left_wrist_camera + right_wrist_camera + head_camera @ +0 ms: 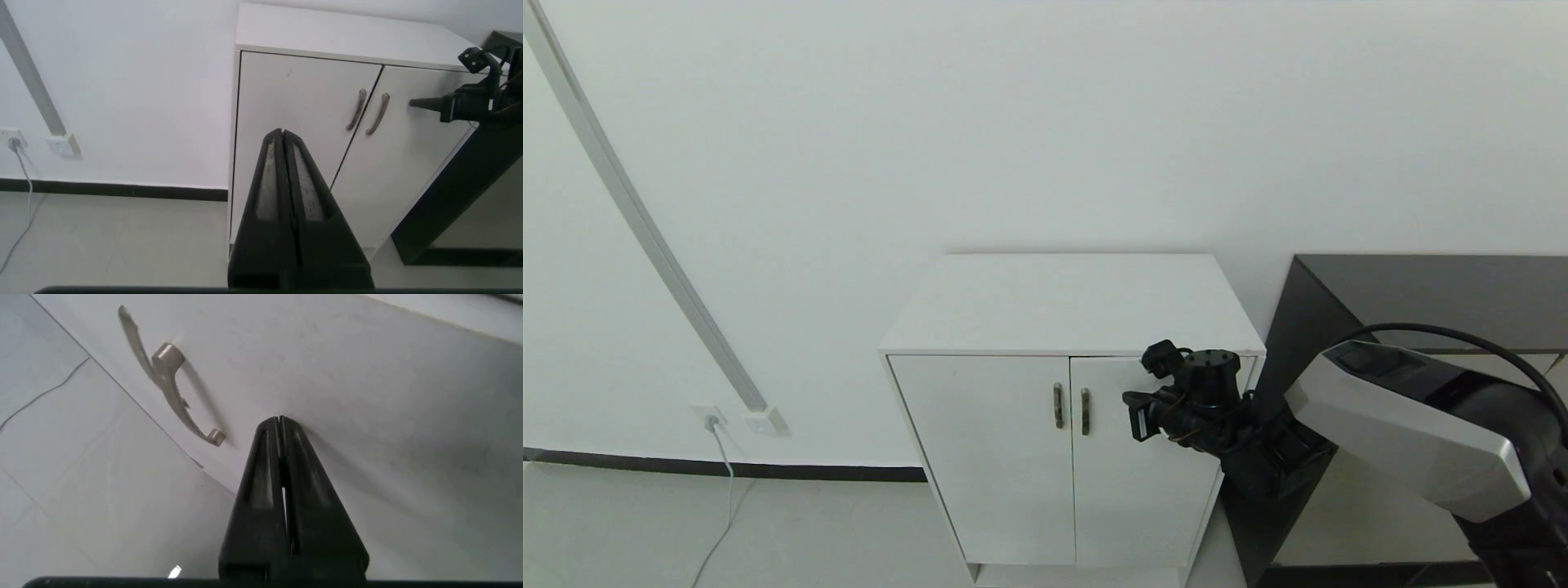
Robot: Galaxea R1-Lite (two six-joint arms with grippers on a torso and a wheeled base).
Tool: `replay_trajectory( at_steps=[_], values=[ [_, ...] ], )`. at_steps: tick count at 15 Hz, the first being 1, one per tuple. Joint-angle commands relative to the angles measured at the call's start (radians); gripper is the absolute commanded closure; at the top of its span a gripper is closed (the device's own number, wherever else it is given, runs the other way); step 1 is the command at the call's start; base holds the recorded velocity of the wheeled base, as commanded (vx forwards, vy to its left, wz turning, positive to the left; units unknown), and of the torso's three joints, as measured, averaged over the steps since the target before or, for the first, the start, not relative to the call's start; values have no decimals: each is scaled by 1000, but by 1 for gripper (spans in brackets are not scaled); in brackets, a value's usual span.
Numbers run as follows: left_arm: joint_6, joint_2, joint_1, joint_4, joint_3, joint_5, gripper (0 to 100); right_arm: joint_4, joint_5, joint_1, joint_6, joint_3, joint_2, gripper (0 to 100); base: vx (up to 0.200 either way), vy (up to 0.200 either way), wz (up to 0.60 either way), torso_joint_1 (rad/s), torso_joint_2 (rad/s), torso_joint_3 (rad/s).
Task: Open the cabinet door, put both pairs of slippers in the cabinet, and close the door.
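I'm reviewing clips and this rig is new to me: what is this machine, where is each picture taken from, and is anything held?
This is a wheeled robot with two arms. The wide picture comes from a camera on its head, looking down at a white cabinet against a wall, both doors closed, handles side by side in the middle. The other two come from cameras on the wrists, each looking along its own arm's jaws. The right jaws are shut and empty, close beside the right door's handle; whether they touch the door is unclear. The left jaws, also shut and empty, point at the cabinet from farther off.
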Motion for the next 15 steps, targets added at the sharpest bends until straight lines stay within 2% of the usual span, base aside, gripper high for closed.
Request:
replay_trajectory(
  at_steps=[1,15],
  values=[
    [0,1,1,0,0,0,100,1,0,-2,0,-13,10,100,0,0,0,0,0,0],
    [0,1,1,0,0,0,100,10,-2,-5,1,-40,19,100,0,0,0,0,0,0]
  ],
)
